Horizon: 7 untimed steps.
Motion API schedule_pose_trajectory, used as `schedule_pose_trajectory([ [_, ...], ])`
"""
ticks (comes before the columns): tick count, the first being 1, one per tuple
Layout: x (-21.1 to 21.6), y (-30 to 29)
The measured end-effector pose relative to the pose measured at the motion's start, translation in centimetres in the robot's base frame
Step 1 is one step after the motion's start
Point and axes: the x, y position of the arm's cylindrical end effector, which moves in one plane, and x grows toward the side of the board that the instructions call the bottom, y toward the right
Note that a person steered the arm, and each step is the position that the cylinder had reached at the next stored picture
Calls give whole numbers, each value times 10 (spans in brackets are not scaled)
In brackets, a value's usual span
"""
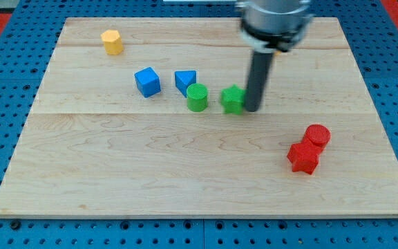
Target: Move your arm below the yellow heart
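Tip point(252, 109) of mine touches the green block point(233, 99) mid-desk; I carry no claw, only a rod. Yellow hexagon point(112, 42) lies well apart at ten o'clock, near the desk's point(185, 180) far-left corner.

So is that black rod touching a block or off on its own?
Touching, it seems: my tip sits against the right side of the green block, no gap visible.
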Motion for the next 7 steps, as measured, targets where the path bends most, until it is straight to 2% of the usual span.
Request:
schedule_pose_trajectory([
  [1,0,-51],
  [2,0,-6],
  [4,0,3],
  [6,-35,6],
  [7,-46,34],
])
